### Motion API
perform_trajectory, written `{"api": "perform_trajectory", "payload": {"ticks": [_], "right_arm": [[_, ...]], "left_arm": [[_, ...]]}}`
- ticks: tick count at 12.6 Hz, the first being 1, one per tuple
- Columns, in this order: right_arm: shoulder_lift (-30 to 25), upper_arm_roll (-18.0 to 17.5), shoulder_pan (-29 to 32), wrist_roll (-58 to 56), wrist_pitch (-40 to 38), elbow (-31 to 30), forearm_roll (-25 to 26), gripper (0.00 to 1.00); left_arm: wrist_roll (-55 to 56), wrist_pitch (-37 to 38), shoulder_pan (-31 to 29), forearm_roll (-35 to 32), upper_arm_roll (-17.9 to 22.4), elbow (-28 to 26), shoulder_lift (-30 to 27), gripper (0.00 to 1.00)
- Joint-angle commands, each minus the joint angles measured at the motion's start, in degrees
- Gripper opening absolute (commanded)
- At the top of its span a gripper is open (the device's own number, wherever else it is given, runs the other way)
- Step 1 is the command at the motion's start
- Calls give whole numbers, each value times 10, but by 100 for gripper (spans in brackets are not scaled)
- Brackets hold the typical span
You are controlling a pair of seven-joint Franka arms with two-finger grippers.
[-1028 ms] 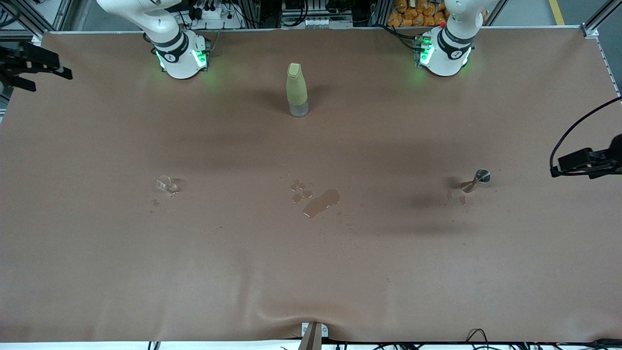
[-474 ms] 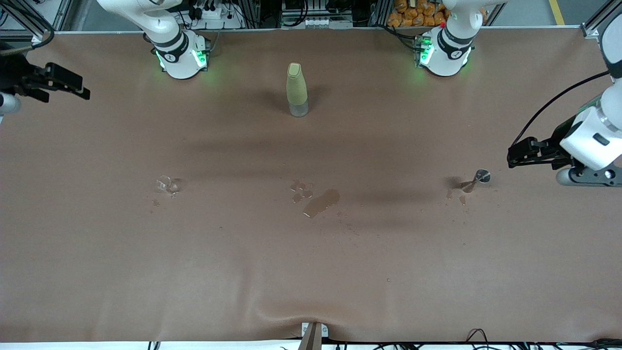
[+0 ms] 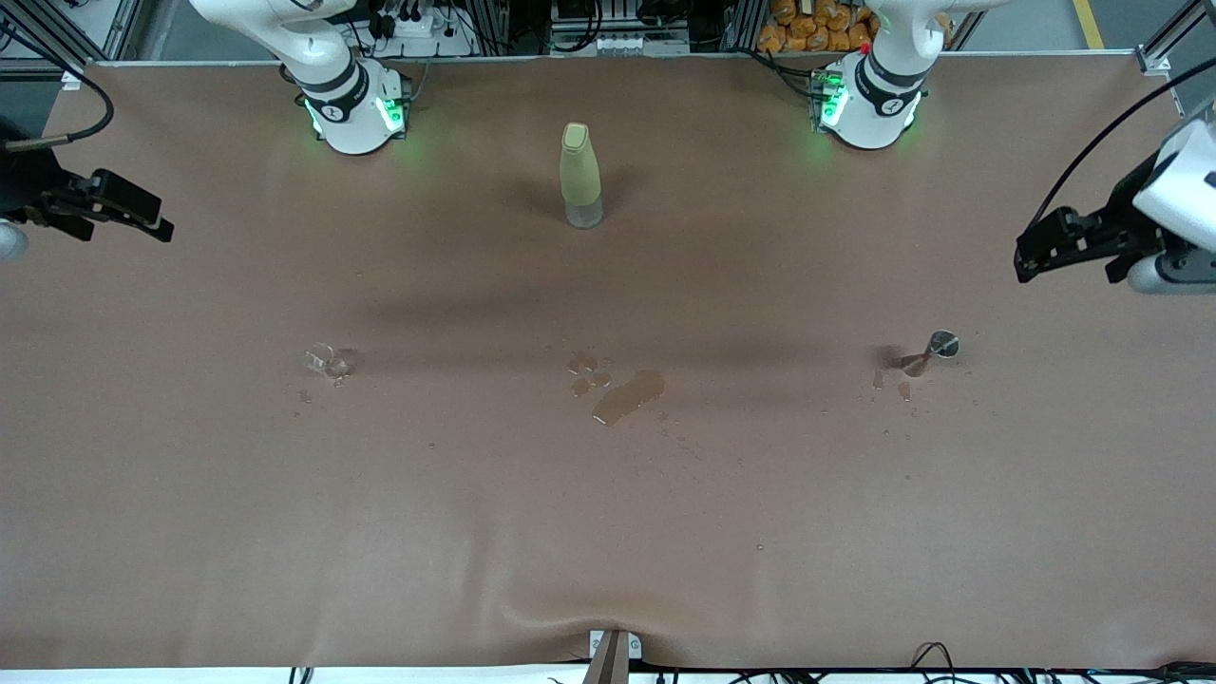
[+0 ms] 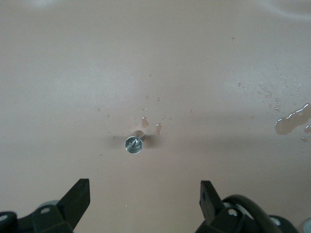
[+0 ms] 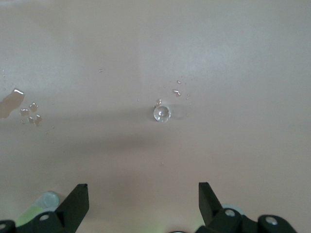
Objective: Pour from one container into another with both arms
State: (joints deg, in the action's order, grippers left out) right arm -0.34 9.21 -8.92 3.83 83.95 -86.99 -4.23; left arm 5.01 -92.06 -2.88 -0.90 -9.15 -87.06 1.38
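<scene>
Obs.: Bottle (image 3: 580, 176) with a pale green sleeve and cap stands upright mid-desk, close to the line between the two bases and farther from the front camera than everything else on the desk (image 3: 855, 532). The cap appears to be on.

Small clear glass (image 3: 328, 361) stands toward the right arm's end. A small stemmed glass (image 3: 936, 350) stands toward the left arm's end. They are well apart, and both are nearer the camera than the bottle. Neither shows a fill level I can read.

Puddle (image 3: 627, 397) lies between the two glasses, with droplets scattered around it and beside each glass.

Left end effector (image 3: 1031, 255): up over the desk edge at the left arm's end, fingers spread wide, holding nothing. Its wrist view looks down on the stemmed glass (image 4: 133, 144).

Right end effector (image 3: 157, 220): up over the opposite edge, fingers also spread and holding nothing. Its wrist view has the clear glass (image 5: 162, 113) below it.

Judgement: no container is in hand, so no pour is under way. The layout fits two stages equally. Either the arms are poised ahead of picking up the containers, or the containers are set down and the arms are clear following a pour. The spilled liquid does not settle it.

Any further grasp would need a descent centred on a narrow, easily tipped glass. The wet desk is a slip risk.
</scene>
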Motion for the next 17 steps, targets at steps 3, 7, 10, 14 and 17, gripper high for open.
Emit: {"api": "perform_trajectory", "payload": {"ticks": [3, 7, 10, 14, 17], "right_arm": [[9, -9, 21, -45, 31, -5, 14, 100], [11, -20, 23, -58, 37, -3, 28, 100], [11, -21, 26, -57, 35, -3, 28, 100], [5, -77, 80, -57, 30, -6, 28, 100], [-4, -125, 136, -57, 32, -22, 27, 100]], "left_arm": [[-43, 3, 45, 24, 69, -50, -42, 100], [-54, 28, 52, 23, 71, -1, -5, 100], [-68, 33, 76, 17, 101, 5, 4, 100], [-57, 33, 78, 19, 104, 5, 4, 100], [-55, 34, 76, 18, 103, 5, 4, 100]]}}
